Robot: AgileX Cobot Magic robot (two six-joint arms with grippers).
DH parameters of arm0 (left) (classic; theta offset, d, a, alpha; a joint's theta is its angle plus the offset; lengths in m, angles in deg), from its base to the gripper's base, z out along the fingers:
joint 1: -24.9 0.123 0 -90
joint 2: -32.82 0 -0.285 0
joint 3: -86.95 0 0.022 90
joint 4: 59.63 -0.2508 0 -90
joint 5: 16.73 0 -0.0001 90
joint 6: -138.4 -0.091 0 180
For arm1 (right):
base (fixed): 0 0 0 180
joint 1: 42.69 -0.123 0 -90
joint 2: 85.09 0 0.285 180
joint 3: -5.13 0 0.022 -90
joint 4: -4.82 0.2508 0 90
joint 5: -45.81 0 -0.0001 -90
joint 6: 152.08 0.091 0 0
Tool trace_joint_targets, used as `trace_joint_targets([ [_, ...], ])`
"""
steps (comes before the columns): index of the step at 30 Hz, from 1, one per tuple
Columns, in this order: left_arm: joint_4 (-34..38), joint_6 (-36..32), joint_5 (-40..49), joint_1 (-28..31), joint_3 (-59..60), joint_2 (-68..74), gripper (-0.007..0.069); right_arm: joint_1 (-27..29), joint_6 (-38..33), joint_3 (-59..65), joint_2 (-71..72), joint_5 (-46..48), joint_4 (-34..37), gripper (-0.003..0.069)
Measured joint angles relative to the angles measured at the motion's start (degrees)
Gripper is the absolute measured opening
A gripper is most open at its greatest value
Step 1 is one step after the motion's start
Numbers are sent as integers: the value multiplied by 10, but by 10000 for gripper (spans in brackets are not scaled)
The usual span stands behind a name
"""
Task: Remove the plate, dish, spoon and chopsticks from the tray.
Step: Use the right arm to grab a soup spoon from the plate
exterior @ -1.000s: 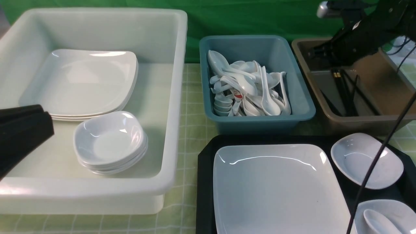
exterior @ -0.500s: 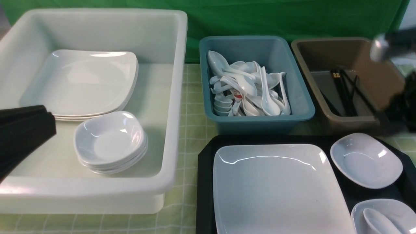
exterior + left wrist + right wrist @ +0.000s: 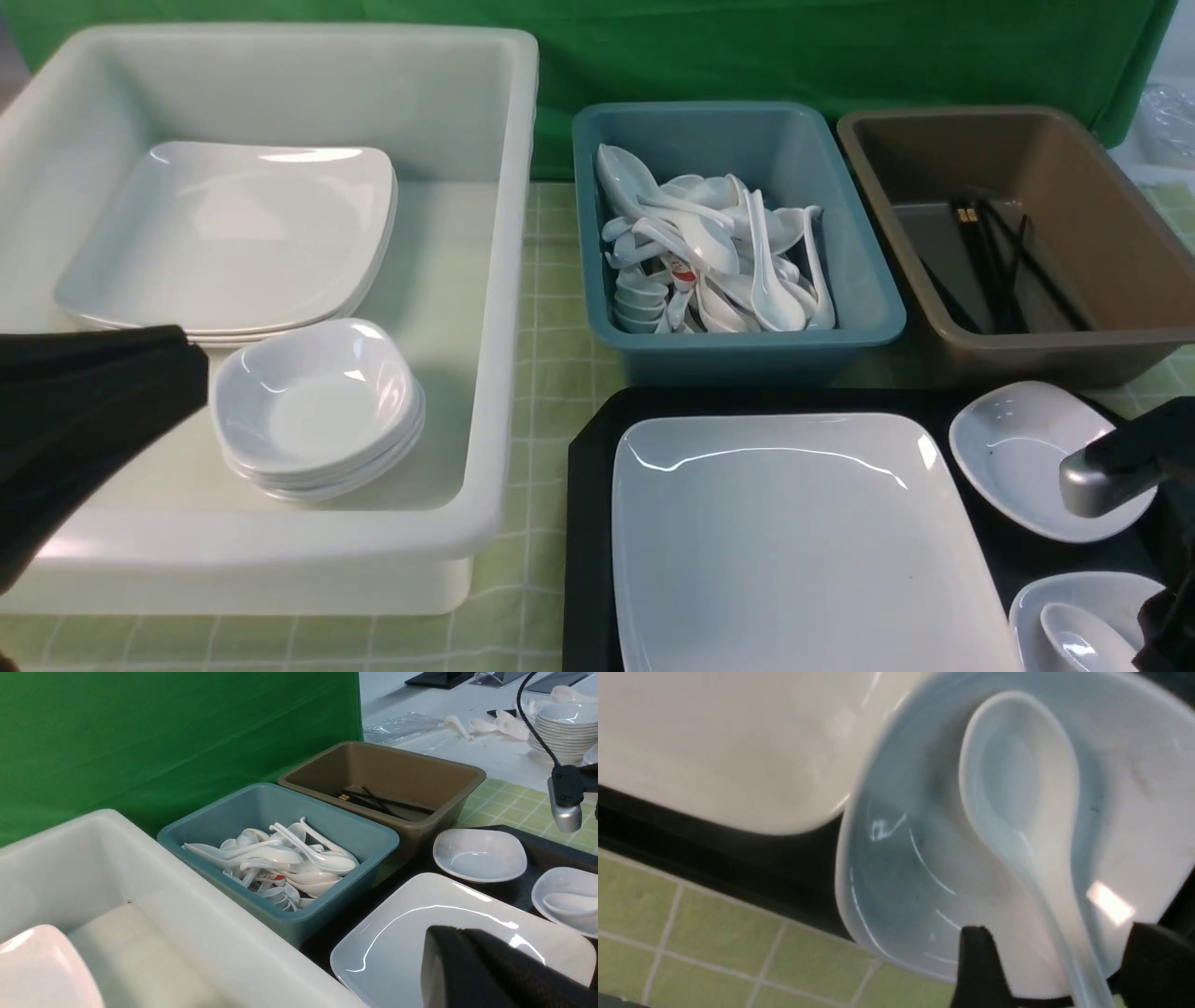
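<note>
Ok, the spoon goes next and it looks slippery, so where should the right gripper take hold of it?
By the handle, coming down from above. The spoon lies face up in the small dish. Its bowl is wide and sunk in the dish, while the narrow handle runs out to the rim, between the right gripper's open fingers.

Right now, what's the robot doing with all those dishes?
It's clearing the black tray. The chopsticks lie in the brown tub. The right gripper is open over the spoon, which sits in a small dish, its handle between the fingers. The plate and a second dish sit on the tray. The left gripper is shut, holding nothing.
</note>
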Motion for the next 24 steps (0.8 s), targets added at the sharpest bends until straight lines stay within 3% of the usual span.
trace_joint_targets([
  [11,0,-2,2,0,0,0,23,0,0,7,-74,-15,-67,431],
  [18,0,-2,1,0,0,0,23,0,0,7,-118,-41,-72,428],
  [24,0,-2,0,0,0,0,23,0,0,7,-147,-42,-72,349],
])
